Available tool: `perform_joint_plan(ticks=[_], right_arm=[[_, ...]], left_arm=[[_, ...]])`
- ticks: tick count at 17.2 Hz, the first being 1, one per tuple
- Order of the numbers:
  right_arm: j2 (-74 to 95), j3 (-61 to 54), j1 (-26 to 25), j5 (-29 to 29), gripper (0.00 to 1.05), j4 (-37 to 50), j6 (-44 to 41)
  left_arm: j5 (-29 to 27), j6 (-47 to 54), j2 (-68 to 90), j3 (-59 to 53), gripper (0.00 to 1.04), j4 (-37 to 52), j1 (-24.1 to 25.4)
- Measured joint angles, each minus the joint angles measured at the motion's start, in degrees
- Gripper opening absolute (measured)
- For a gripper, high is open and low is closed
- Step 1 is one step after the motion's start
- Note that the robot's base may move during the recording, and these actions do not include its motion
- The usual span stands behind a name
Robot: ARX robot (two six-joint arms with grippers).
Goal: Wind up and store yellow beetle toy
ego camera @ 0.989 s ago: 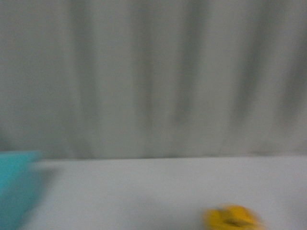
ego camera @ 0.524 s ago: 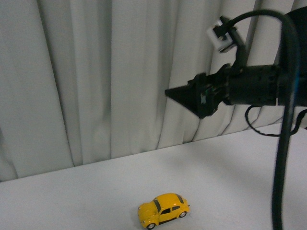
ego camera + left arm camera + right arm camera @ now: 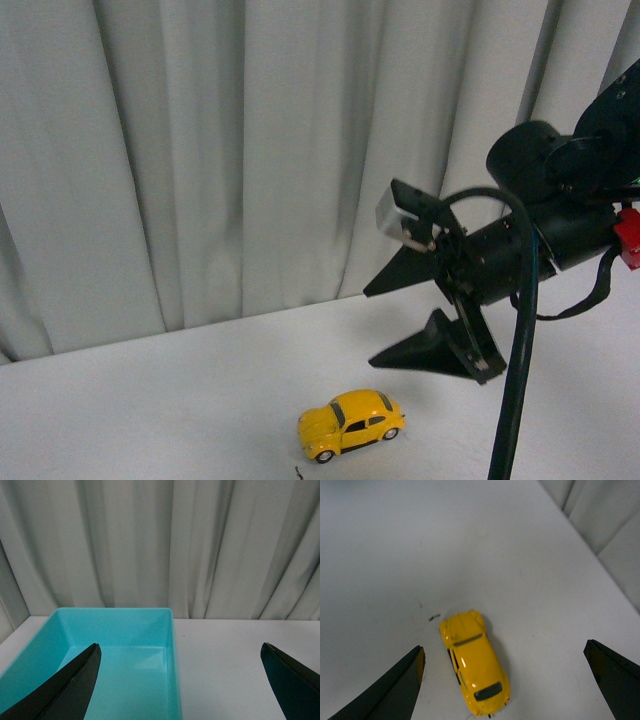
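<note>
While the right gripper hangs above the table, fingers wide apart, the yellow beetle toy sits below them, long axis crosswise to their closing line; the left gripper, also spread, faces a teal bin.

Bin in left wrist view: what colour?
Turquoise. The bin shows best in the left wrist view.

Seen from the front, bare table lies open around the yellow beetle toy from 7 to 11 o'clock, the wide-spread right gripper hangs above it at 1 o'clock, and the curtain walls off 12 o'clock behind.
</note>
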Motion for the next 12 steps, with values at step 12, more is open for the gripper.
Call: perform_joint_plan(ticks=[12], right_arm=[[16.52,14.93,3.74,8.48,0.98,-22.36,-31.15]], left_arm=[[-0.02,0.0,0.0,0.0,0.98,-0.02,0.0]])
